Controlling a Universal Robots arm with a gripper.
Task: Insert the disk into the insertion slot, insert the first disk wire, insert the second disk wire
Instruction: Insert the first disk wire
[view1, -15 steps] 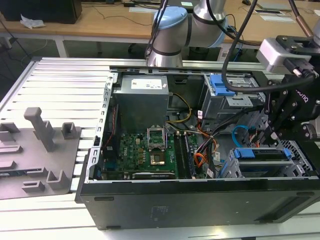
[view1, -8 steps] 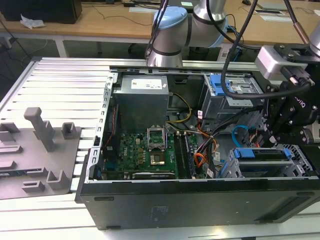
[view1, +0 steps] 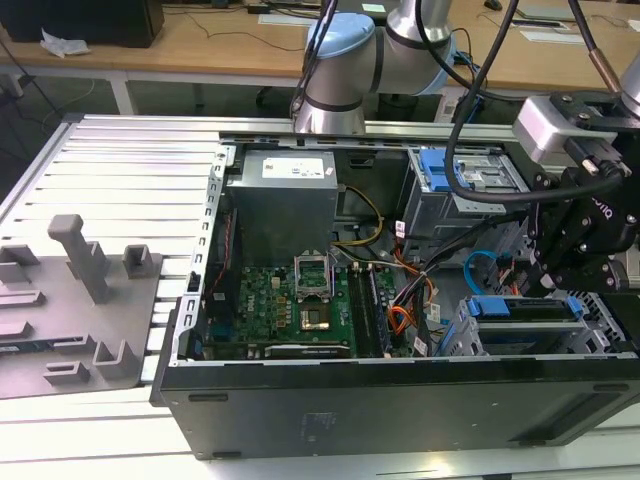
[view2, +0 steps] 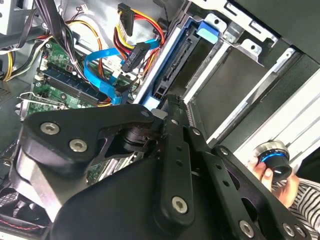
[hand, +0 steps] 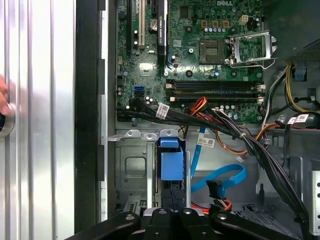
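I have the gripper (hand: 173, 197) at the mouth of the insertion slot (hand: 131, 170). Its 2 fingers are brought together with nothing between them, and the tips look to rest against the outer end of the disk (hand: 171, 164). The disk stands edge-on inside the slot in its blue carrier. I judge it most of the way in, though I cannot tell whether it has seated.

So the step in hand is the push home. To do it well I would keep the closed tips centred on the carrier's end. I would press slowly and straight along the slot's length, since an off-centre push could cock the carrier against the slot's perforated wall. My cue for done would be the carrier's blue tab sitting level with the slot's rim.

The second disk wire (hand: 225, 179) lies loose just beside the slot, and its dark plug is not in the disk. The orange-yellow-black bundle (hand: 199, 106) crosses just beyond the slot's inner end, but I cannot tell where it finishes. Both are near enough to the slot to snag, so I would keep the wrist off that side of it.
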